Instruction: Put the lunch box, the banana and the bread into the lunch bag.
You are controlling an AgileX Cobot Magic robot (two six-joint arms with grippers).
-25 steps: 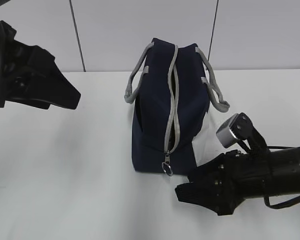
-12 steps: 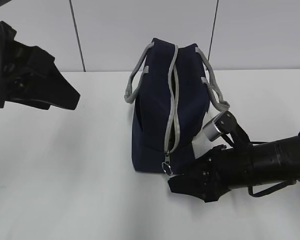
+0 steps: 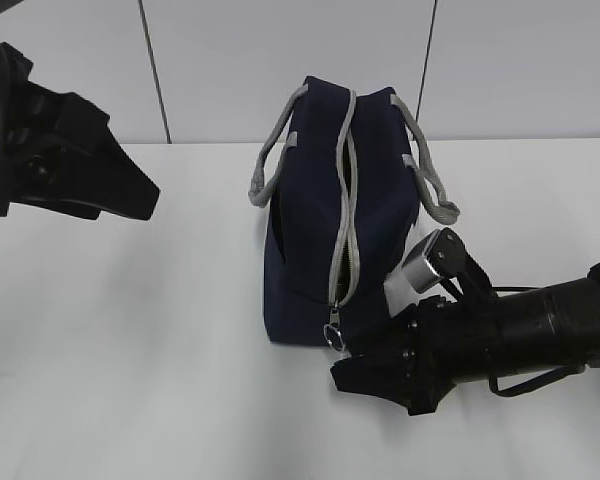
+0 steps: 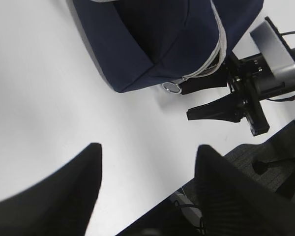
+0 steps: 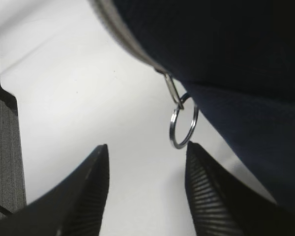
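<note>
The navy lunch bag (image 3: 305, 230) stands upright on the white table, its grey zipper running over the top to a metal ring pull (image 3: 334, 338) at the near end. My right gripper (image 3: 352, 378) lies low beside that end, open. In the right wrist view the ring pull (image 5: 183, 127) hangs just ahead of one fingertip of my right gripper (image 5: 147, 146), with nothing between the jaws. My left gripper (image 4: 150, 147) is open and empty, raised well to the left of the bag (image 4: 152, 39). The lunch box, the banana and the bread are out of view.
Grey webbing handles (image 3: 270, 160) droop on both sides of the bag. White tabletop (image 3: 130, 350) stretches left and in front of it. The table's front edge with dark floor beyond (image 4: 265, 162) shows in the left wrist view. A panelled wall stands behind.
My right gripper has slid left along the table toward the bag's near end, and its tips now sit just below the ring pull. The left arm and the bag have not moved.
</note>
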